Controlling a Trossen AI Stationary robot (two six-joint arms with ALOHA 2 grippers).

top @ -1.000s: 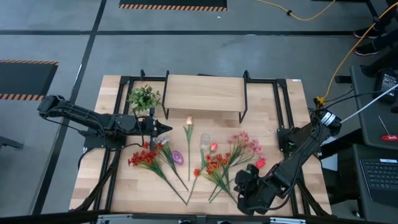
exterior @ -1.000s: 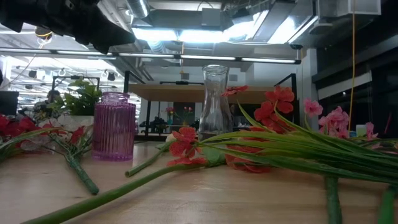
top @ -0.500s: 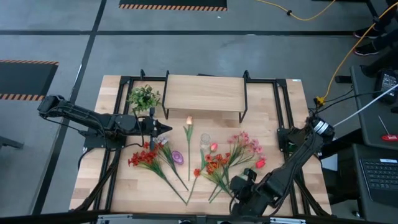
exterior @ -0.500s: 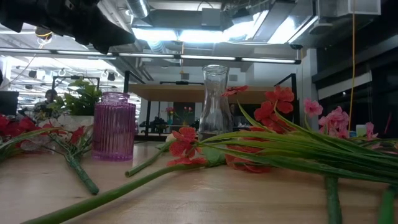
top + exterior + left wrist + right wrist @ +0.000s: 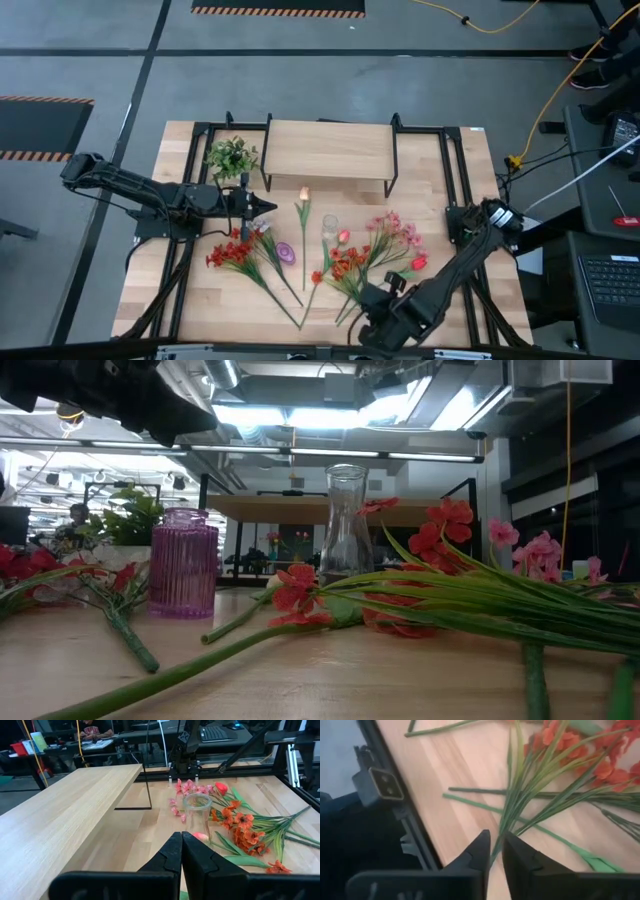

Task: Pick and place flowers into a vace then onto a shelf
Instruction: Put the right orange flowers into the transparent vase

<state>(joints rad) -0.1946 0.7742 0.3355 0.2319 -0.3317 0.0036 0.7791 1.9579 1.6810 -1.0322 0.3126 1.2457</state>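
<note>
The right gripper [image 5: 492, 851], jaws narrowly parted, hovers over stem ends at the table's near edge [image 5: 300, 335]; flowers [image 5: 350, 265] crowd mid-table; the left gripper [image 5: 268, 208] waits closed by the shelf [image 5: 325, 150].

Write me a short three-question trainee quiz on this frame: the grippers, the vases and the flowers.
1. True or false: the clear glass vase already holds a flower.
2. Which gripper is over the stem ends of the orange spray by the table's near edge?
A. left gripper
B. right gripper
3. Fill in: in the low view, the ribbed vase beside the clear one is ____ in colour.

Key:
1. False. It stands empty; the flowers lie on the table.
2. B. Its fingers stand slightly apart above the stems; the left gripper hangs shut near the shelf.
3. Purple.
</note>
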